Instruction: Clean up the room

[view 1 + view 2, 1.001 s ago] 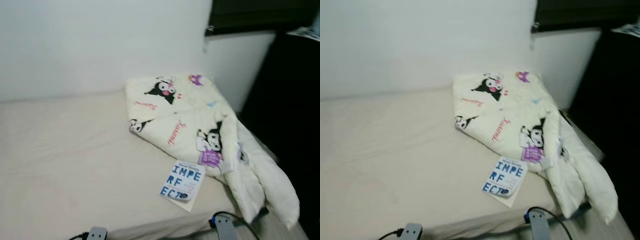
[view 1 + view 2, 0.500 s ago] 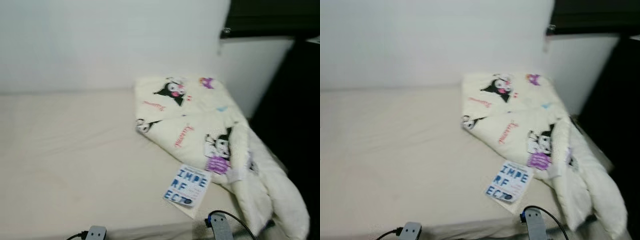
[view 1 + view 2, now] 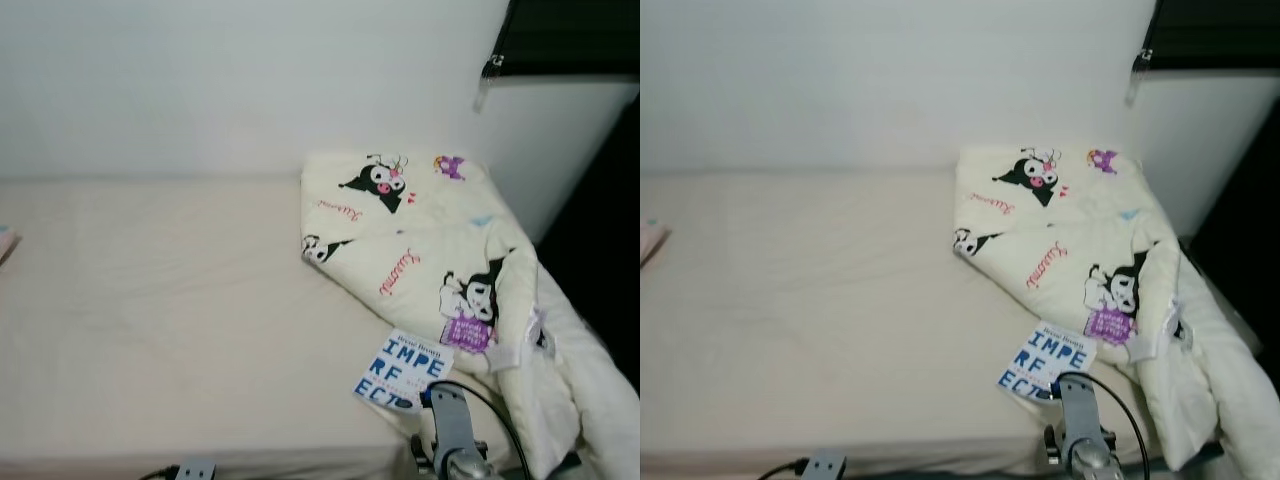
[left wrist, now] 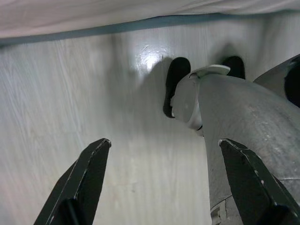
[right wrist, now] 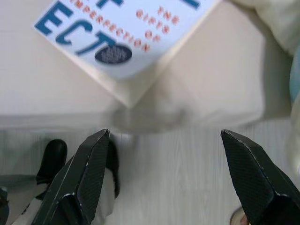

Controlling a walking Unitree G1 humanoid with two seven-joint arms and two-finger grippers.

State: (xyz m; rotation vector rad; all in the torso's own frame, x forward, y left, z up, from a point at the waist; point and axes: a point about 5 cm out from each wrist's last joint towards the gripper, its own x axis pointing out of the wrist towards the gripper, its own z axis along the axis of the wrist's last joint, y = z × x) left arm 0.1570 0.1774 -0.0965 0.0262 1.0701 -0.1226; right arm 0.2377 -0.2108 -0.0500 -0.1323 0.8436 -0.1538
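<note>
Book (image 3: 401, 371) lies flat beside rumpled quilt (image 3: 450, 270).

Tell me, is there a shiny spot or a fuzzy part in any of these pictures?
Left wrist view: a bright glare patch on the wooden floor, with dark shadows beside it. Left eye view: soft all over, so the book letters look slightly fuzzy. Right wrist view: the book print is blurred.

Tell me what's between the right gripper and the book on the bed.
Nothing but bare sheet. In the right wrist view the open right gripper hangs just off the bed's edge, and only that edge of sheet separates it from the book's near corner.
</note>
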